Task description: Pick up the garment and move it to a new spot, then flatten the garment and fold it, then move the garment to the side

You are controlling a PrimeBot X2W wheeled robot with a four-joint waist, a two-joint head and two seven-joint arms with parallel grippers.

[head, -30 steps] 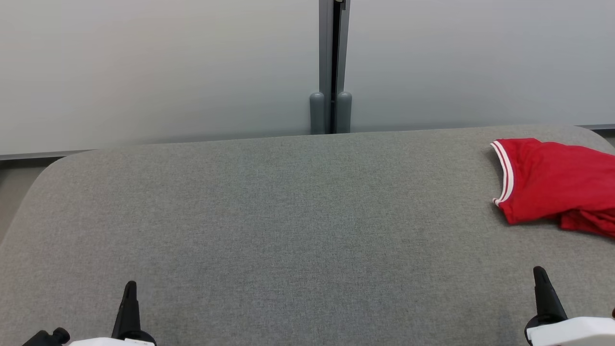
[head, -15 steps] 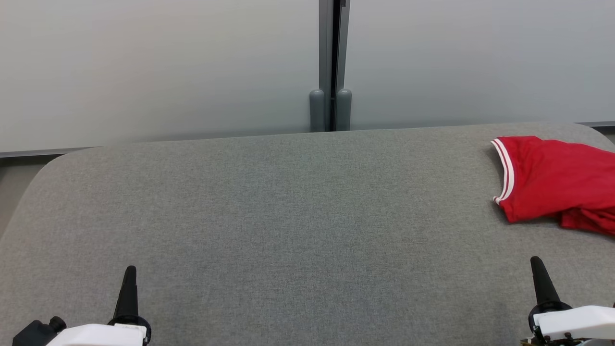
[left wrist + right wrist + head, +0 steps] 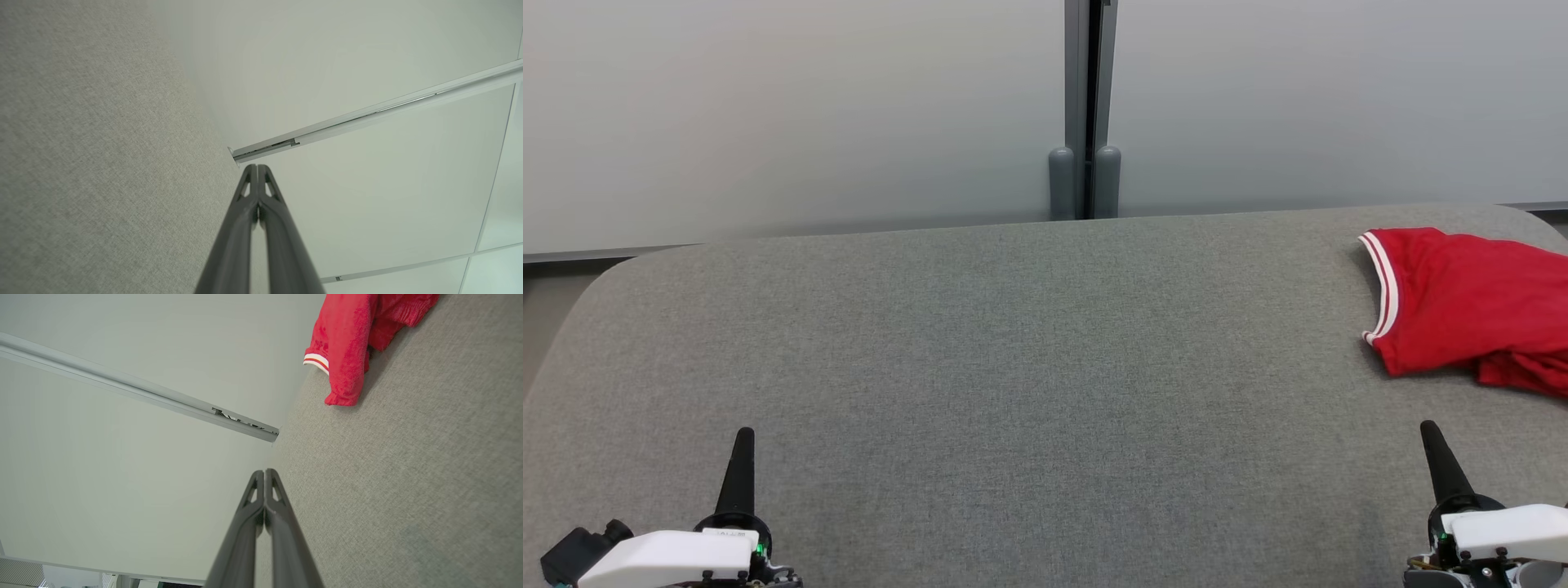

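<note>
On the far right part of the grey tabletop lies the garment. It is red, with a white striped band along one edge. It is crumpled, not spread flat, and the right border of the head view cuts off a part of it. The garment is near the back edge of the tabletop.

The left jaws are at the lower left of the head view, and their two dark fingers point up as one thin spike. In the left wrist view these fingers are pressed together at the tips, so the left jaws are closed and hold nothing.

The right jaws are at the lower right of the head view. Their fingers point toward the garment but are apart from it, with bare cloth surface between. In the right wrist view the fingers also meet at the tips, closed and empty, and the garment is ahead of them, on the upper right.

Behind the tabletop stands a pale wall with a grey vertical post in the middle.
</note>
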